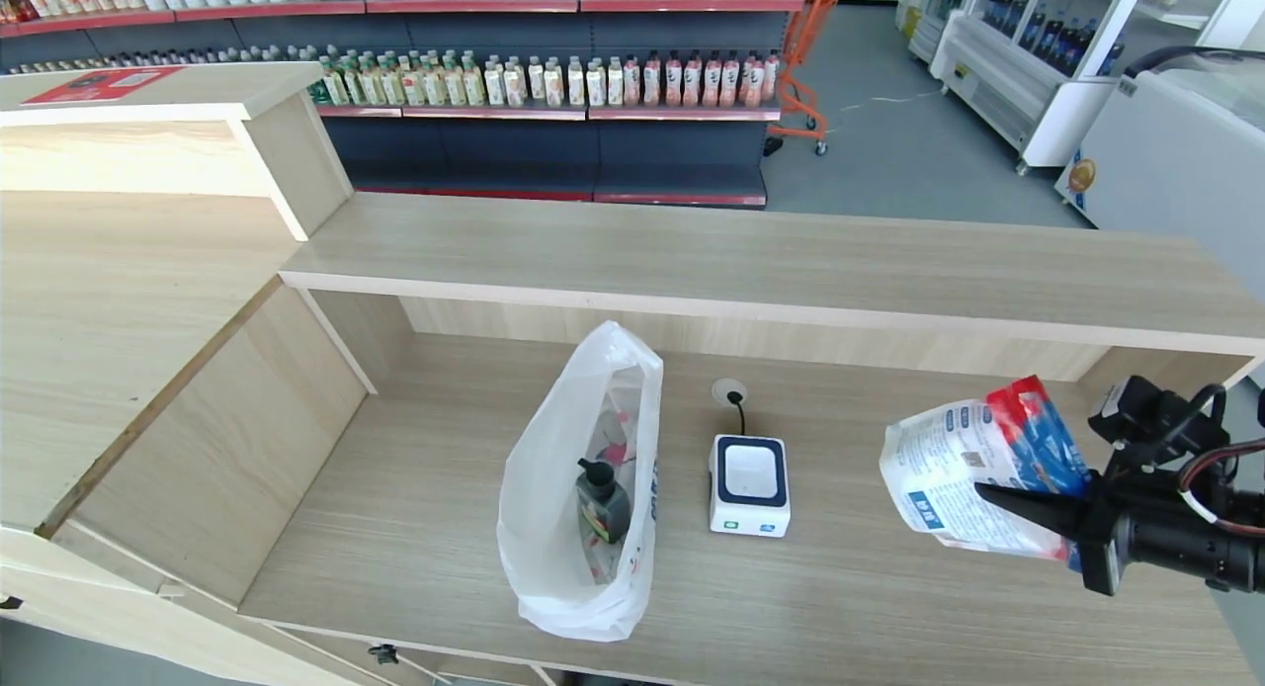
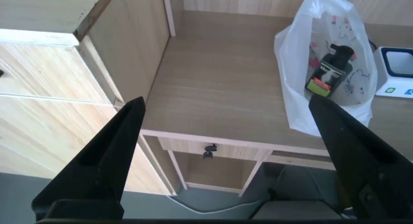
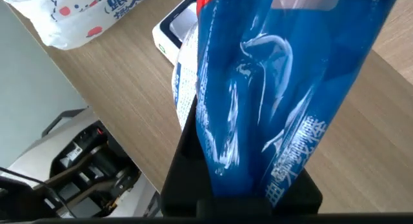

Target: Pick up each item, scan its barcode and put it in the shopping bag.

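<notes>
My right gripper (image 1: 1028,513) is shut on a blue, red and white packet (image 1: 973,478), held in the air above the right part of the counter, to the right of the white scanner (image 1: 749,485). The packet (image 3: 271,101) hangs close before the right wrist camera, with the scanner (image 3: 173,31) behind it. A white plastic shopping bag (image 1: 578,488) stands open left of the scanner, with a dark pump bottle (image 1: 601,500) inside. My left gripper (image 2: 226,153) is open, above the counter's front edge, with the bag (image 2: 329,62) ahead of it.
The scanner's cable runs to a round grommet (image 1: 729,390) at the back of the counter (image 1: 395,508). A raised wooden ledge (image 1: 751,261) borders the back and a side wall (image 1: 208,439) closes the left. A drawer knob (image 2: 208,150) sits under the front edge.
</notes>
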Robot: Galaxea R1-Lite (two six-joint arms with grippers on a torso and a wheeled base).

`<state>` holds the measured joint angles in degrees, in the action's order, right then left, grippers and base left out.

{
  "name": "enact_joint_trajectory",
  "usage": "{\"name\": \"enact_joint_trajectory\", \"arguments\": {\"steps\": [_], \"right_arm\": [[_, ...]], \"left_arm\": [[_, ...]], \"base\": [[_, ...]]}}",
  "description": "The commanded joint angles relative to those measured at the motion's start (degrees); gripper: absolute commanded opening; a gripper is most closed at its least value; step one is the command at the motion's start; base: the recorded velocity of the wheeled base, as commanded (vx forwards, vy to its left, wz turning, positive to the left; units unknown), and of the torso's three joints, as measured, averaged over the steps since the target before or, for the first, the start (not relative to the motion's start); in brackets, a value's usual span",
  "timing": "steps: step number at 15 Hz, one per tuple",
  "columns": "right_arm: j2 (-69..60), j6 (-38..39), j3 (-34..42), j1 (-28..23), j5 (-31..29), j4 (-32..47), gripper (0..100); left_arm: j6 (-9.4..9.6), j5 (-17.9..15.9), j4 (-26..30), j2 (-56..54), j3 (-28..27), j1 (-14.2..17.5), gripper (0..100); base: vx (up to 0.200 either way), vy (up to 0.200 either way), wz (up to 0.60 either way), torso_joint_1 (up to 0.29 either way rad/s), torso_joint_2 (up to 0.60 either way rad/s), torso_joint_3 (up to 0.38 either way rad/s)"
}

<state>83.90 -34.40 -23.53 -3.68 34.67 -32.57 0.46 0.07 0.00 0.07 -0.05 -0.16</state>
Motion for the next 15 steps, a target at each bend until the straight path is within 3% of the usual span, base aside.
{"name": "enact_joint_trajectory", "arguments": {"steps": [1, 7, 11, 13, 15], "right_arm": [[3.3, 0.1, -0.7, 2.9, -2.0, -0.1, 0], [17.6, -0.6, -1.8, 11.0, -4.4, -18.9, 0], [31.4, -8.0, -1.1, 12.9, -3.7, -42.2, 0], [35.1, -8.8, 0.1, 14.0, -3.6, -47.8, 0], [36.3, -9.5, 0.1, 15.2, -3.7, -48.4, 0]], "left_arm": [[-0.20, 0.0, 0.0, 0.0, 0.0, 0.0, 100], [-0.11, 0.1, 0.0, 0.0, 0.0, 0.0, 100], [-0.11, 0.1, 0.0, 0.0, 0.0, 0.0, 100], [-0.11, 0.1, 0.0, 0.0, 0.0, 0.0, 100], [-0.11, 0.1, 0.0, 0.0, 0.0, 0.0, 100]], "base": [[0.000, 0.000, 0.00, 0.000, 0.00, 0.000], [0.000, 0.000, 0.00, 0.000, 0.00, 0.000], [0.000, 0.000, 0.00, 0.000, 0.00, 0.000], [0.000, 0.000, 0.00, 0.000, 0.00, 0.000], [0.000, 0.000, 0.00, 0.000, 0.00, 0.000]]}}
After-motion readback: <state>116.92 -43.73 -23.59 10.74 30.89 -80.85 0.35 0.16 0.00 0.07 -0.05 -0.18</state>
